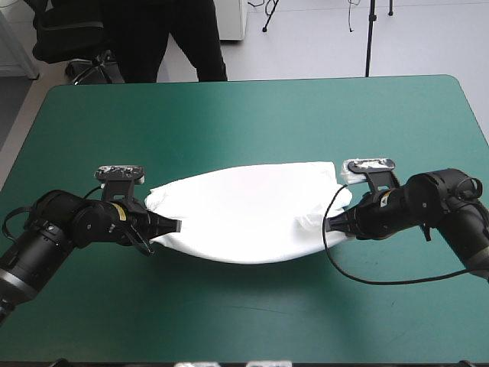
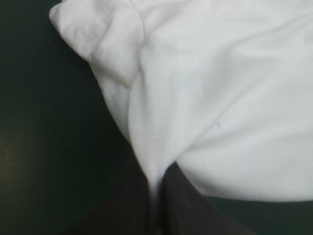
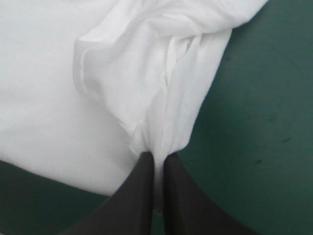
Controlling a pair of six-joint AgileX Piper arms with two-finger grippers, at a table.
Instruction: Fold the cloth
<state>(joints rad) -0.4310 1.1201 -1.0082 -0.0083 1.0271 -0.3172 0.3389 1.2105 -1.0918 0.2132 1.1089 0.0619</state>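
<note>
Tension is the whole game here. The white short-sleeved fabric T-shirt (image 1: pixel 252 210) lies across the middle of the desk (image 1: pixel 252 115) with its teal-green cover. It's stretched sideways into a long oval between the two arms, and its near edge sags toward the robot in a curve.

The left hand (image 1: pixel 170 225), two broad black fin-shaped fingers, is pressed almost together and pinches a thin gather of cloth at the shirt's left end. A sleeve shows a bit ahead of that pinch, off to one side. The right hand (image 1: pixel 334 222), same black fins, pinches a bunched wad at the right end, with creases fanning out from the grip.

My read: this is the carry-over part of a fold, both ends gripped low over the desk. To do it well I'd move both hands at the same pace and height so the shirt doesn't skew. I'd use just enough sideways pull to flatten that sagging belly without yanking cloth out of a pinch. The left grip looks thin, so that's the one I'd worry about slipping. Lay the edge down first, then let go.
</note>
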